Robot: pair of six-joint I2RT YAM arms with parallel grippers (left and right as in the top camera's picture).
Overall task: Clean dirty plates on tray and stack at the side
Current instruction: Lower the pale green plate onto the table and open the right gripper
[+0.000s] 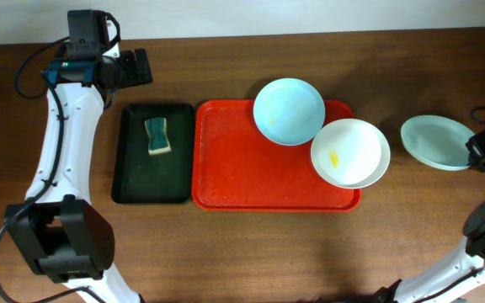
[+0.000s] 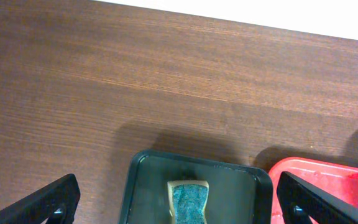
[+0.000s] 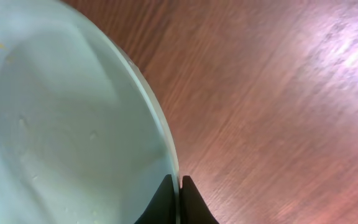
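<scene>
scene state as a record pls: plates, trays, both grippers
red tray: centre of the table
blue plate 1: far right corner of red tray, overhanging the rim
white plate: partly over red tray's right edge, yellow smear inside
blue plate 2: off the tray, at right
black tray: left of red tray, holds sponge
left gripper: open, empty
right gripper: shut on blue plate 2's rim

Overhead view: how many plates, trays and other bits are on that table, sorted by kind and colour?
2 mint-blue plates
1 white plate
1 red tray
1 black tray
1 sponge
Total: 6
</scene>
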